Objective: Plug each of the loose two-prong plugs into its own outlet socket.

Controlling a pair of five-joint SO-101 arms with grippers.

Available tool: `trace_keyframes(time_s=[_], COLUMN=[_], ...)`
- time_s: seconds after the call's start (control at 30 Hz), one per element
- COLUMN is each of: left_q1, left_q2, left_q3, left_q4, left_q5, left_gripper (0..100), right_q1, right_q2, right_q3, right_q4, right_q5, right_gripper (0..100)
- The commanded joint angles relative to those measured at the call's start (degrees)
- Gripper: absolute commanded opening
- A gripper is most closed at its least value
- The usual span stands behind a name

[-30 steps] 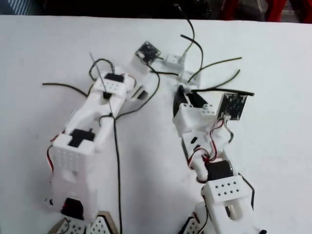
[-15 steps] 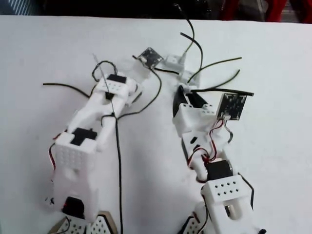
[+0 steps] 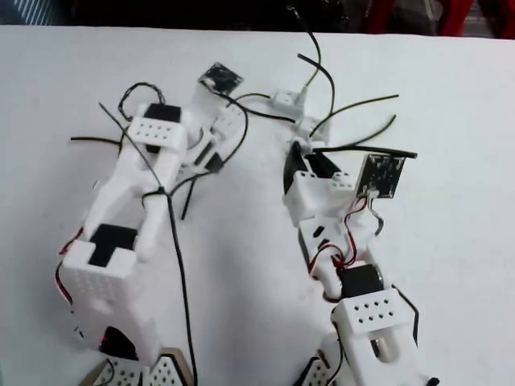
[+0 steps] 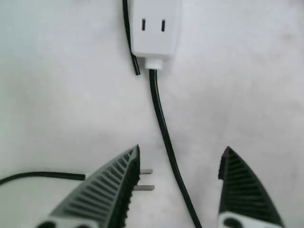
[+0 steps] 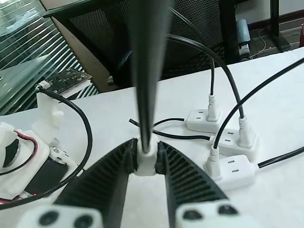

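A white surface [image 3: 451, 241] carries both arms. The left arm [image 3: 121, 217] stretches toward the far side. Its end effector [image 4: 178, 187] is spread wide open just above the surface and holds nothing. The right arm [image 3: 354, 297] lies alongside, and its end effector [image 5: 146, 143] is clamped on a white plug [image 5: 146, 161] whose black cord rises upright. Three outlet sockets [image 5: 232, 171] sit clustered near that held plug, beyond the fingertips. A single outlet socket [image 4: 156, 23] lies ahead of the left end effector, and its cable [image 4: 164, 137] runs back between the open fingers. A loose plug's prongs [image 4: 143, 179] poke out just beside one finger [image 4: 114, 190].
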Motion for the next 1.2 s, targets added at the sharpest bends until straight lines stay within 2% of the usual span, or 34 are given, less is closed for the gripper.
trace_keyframes(time_s=[0.0,0.17,0.37,0.67,0.77,0.9,1.17], left_q1=[-0.31,-0.57,-0.22,-0.13,-0.13,0.40,0.40], left_q2=[2.15,6.90,10.95,13.23,12.26,11.65,11.30], left_q3=[-1.23,-1.93,-7.56,-15.91,-16.97,-16.88,-16.62], left_q4=[0.35,-1.41,3.52,15.30,18.90,23.56,30.68], left_q5=[0.62,0.88,0.62,0.53,-0.53,-5.80,-5.98], left_gripper=[28,27,12,2,2,2,2], right_q1=[-0.57,-0.57,-0.57,-0.57,-0.57,-0.57,-0.57], right_q2=[0.13,0.13,0.13,0.13,0.13,0.13,0.13], right_q3=[-0.88,-0.79,-0.79,-0.79,-0.79,-0.79,-0.79], right_q4=[-1.01,-1.01,-0.92,-0.92,-0.92,-0.92,-0.92], right_q5=[0.26,0.26,0.26,0.26,0.26,0.26,0.26], right_gripper=[1.6,1.6,1.6,1.6,1.6,1.6,1.6])
